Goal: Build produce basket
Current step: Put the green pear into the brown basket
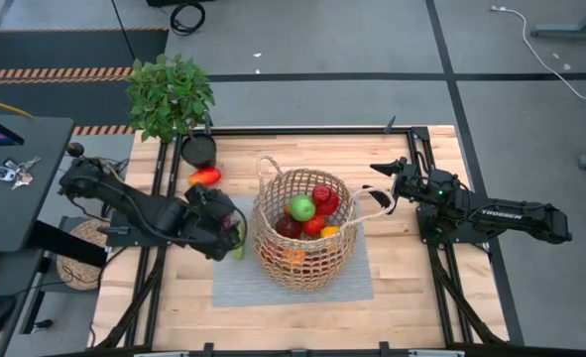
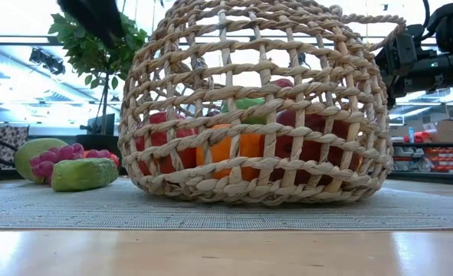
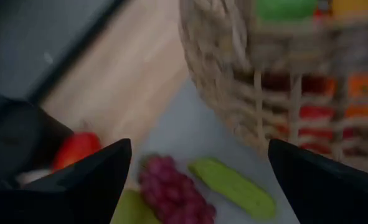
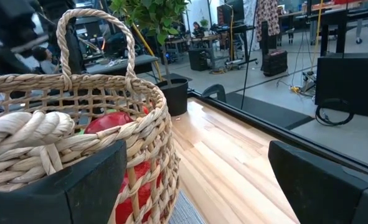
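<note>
Resting on a grey mat (image 1: pixel 357 283), the basket (image 1: pixel 302 260) tops a wooden table (image 1: pixel 431 317).

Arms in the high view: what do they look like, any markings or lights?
Both arms are dark, nearly black, jointed links. The right arm bears white lettering along its forearm link and a small green light near the wrist. The left arm shows no legible marking. Each end effector has two dark, flat, wedge-shaped fingers.

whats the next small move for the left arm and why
Probably lower the left gripper onto the grapes and close. Its jaws are open and hang high above the grapes and the cucumber, which lie on the grey mat beside the basket, not in it.
</note>
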